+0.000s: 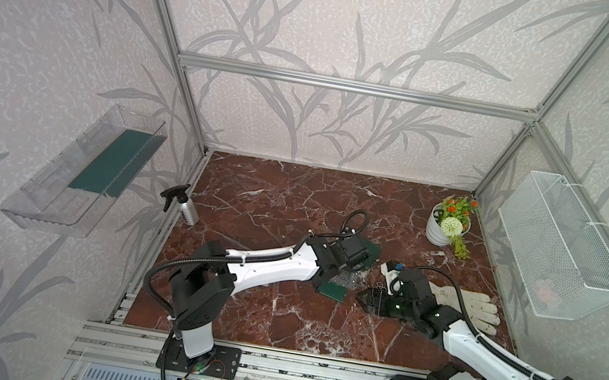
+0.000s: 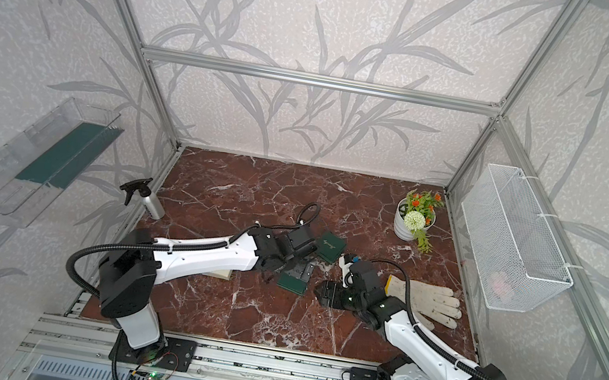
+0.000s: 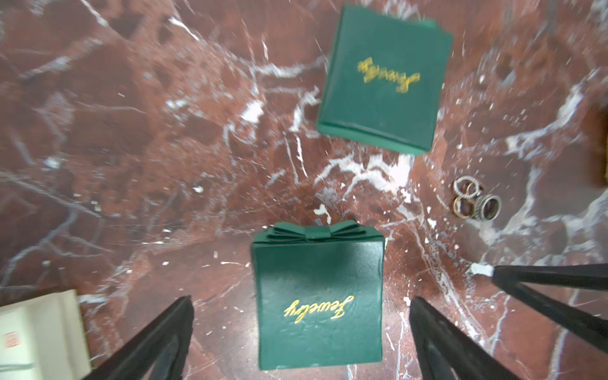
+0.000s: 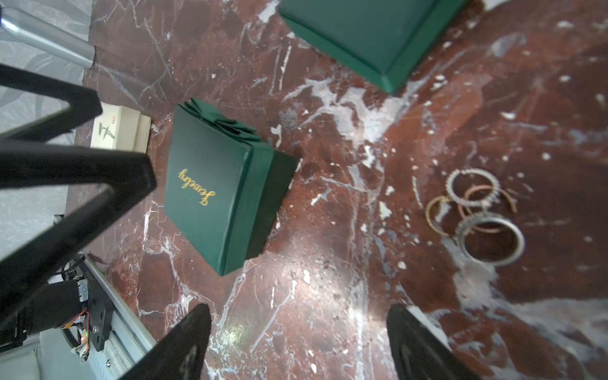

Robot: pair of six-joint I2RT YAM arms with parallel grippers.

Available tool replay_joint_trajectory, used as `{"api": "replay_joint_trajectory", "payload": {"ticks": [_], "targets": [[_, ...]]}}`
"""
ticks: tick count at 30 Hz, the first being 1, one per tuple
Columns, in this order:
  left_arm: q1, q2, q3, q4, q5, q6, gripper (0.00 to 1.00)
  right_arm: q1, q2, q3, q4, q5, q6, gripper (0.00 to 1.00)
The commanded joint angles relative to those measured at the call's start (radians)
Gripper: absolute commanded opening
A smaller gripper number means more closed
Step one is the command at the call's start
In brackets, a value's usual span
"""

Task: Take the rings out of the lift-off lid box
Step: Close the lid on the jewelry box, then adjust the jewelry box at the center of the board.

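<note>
Rings (image 4: 477,217) lie clustered on the bare desk (image 4: 329,279), apart from the bow-topped green box (image 4: 214,190). Left hand (image 3: 300,302) spread wide astride that box, seemingly not touching. Right hand (image 4: 297,310) open, empty.

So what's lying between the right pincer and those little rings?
Nothing: the right wrist view shows only bare marble tabletop between the open right pincer and the rings.
</note>
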Motion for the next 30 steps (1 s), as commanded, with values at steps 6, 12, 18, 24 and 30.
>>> {"api": "replay_joint_trajectory", "payload": {"ticks": [6, 12, 18, 24, 30], "targets": [[0.081, -0.188, -0.160, 0.019, -0.020, -0.002, 0.99, 0.048, 0.172, 0.155, 0.035, 0.020, -0.101, 0.86], [0.131, -0.259, -0.251, 0.077, 0.030, -0.009, 1.00, 0.056, 0.312, 0.249, 0.017, 0.071, -0.164, 0.88], [0.156, -0.273, -0.269, 0.086, 0.042, 0.007, 0.99, 0.062, 0.410, 0.311, 0.031, 0.059, -0.192, 0.89], [0.179, -0.280, -0.291, 0.099, 0.054, 0.013, 0.99, 0.063, 0.477, 0.350, 0.047, 0.058, -0.197, 0.89], [0.197, -0.277, -0.302, 0.105, 0.064, 0.015, 0.99, 0.063, 0.531, 0.370, 0.074, 0.043, -0.186, 0.87]]}}
